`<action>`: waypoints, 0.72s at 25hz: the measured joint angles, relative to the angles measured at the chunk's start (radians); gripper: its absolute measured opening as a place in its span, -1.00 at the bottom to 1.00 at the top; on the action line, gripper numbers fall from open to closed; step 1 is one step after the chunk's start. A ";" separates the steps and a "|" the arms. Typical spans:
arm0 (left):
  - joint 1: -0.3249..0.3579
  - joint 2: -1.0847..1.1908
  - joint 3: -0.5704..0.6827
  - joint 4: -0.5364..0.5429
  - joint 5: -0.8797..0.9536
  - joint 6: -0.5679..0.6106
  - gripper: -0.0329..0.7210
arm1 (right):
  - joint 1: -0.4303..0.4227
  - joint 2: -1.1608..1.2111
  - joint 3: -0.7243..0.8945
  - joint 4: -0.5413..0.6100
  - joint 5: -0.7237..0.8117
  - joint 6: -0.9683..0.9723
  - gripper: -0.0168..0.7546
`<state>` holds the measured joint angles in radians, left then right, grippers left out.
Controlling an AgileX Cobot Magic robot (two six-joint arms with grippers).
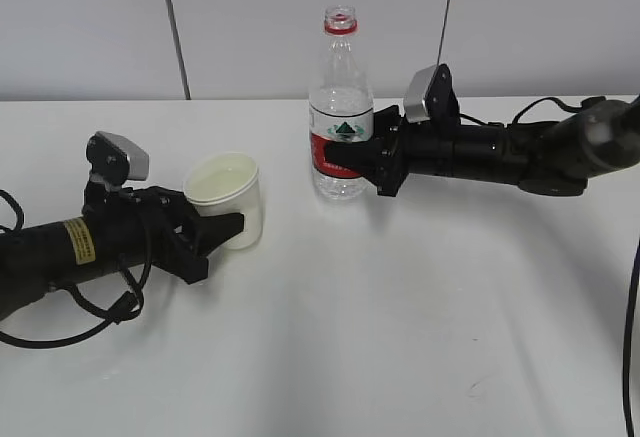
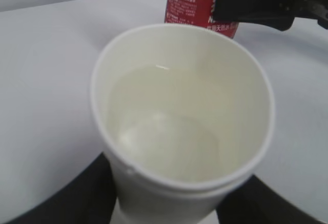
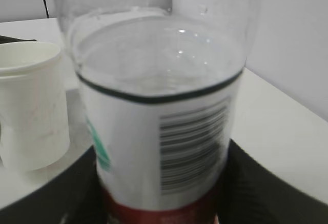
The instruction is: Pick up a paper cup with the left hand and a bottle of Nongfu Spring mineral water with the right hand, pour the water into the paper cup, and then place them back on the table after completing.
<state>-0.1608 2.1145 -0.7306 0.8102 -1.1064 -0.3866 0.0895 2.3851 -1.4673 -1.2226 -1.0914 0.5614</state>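
White table [image 1: 380, 337], smooth paper cup [image 1: 228, 197], apparently clear plastic bottle [image 1: 340, 107]

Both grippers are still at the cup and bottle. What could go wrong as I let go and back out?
1. The bottle is tall and uncapped; a snag from the right hand could tip it and spill.
2. The paper cup holds water; dragging it with the left hand could slosh it onto the table.

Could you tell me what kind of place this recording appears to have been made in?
Probably a robotics lab or test bench, not a home. A plain white table stands against a bare grey panelled wall, two black camera-carrying robot arms lie on it, and the only props are a paper cup and a water bottle.
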 joint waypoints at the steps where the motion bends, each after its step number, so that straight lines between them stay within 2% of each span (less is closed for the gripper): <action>1: -0.002 0.000 0.000 0.000 -0.001 0.016 0.03 | 0.000 0.000 0.011 0.006 -0.002 -0.014 0.06; 6: -0.039 0.000 0.000 0.000 -0.007 0.094 0.03 | 0.000 -0.002 0.055 0.041 -0.008 -0.076 0.06; 11: -0.070 0.000 0.000 -0.014 -0.007 0.102 0.03 | 0.000 0.000 0.074 0.093 -0.017 -0.111 0.05; 18: -0.074 0.003 0.000 -0.049 -0.010 0.115 0.03 | 0.000 0.026 0.076 0.108 -0.017 -0.128 0.05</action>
<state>-0.2345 2.1177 -0.7306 0.7609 -1.1163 -0.2713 0.0895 2.4112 -1.3914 -1.1148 -1.1088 0.4337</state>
